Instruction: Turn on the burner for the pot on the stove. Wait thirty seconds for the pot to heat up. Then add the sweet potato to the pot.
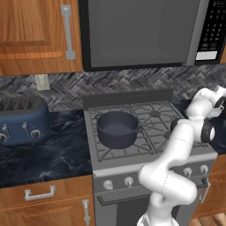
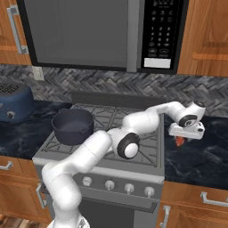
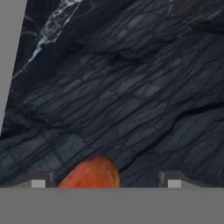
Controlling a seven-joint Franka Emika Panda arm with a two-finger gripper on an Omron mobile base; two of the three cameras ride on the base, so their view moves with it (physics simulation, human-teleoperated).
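In the hand view, the gripper (image 3: pixel 106 179) has its two tips spread wide. The round end of the sweet potato (image 3: pixel 91 173) pokes up between them, closer to the left tip. I cannot tell if either tip touches it. Behind it is the dark marble counter (image 3: pixel 131 87).

The right base view shows the hand from the side. The gripper (image 2: pixel 183 139) hangs over the counter (image 2: pixel 196 156) just right of the stove (image 2: pixel 102 151). A bit of the orange sweet potato (image 2: pixel 179 141) peeks out under it. In the left base view the hand is cut off at the right edge, but this view shows most of the blue toaster (image 1: pixel 23 120) on the left counter.

Count the things: one pot (image 1: pixel 117 128), sitting on the front left burner, and one sweet potato. The stove (image 1: pixel 145 132) has four burners. One open burner (image 1: pixel 155 113) is at the back right. The right base view shows four silver knobs (image 2: pixel 129 187) in a row along the front.

Farthest back, one microwave (image 2: pixel 102 31) hangs above the stove, with wood cabinets (image 1: pixel 35 31) beside it.
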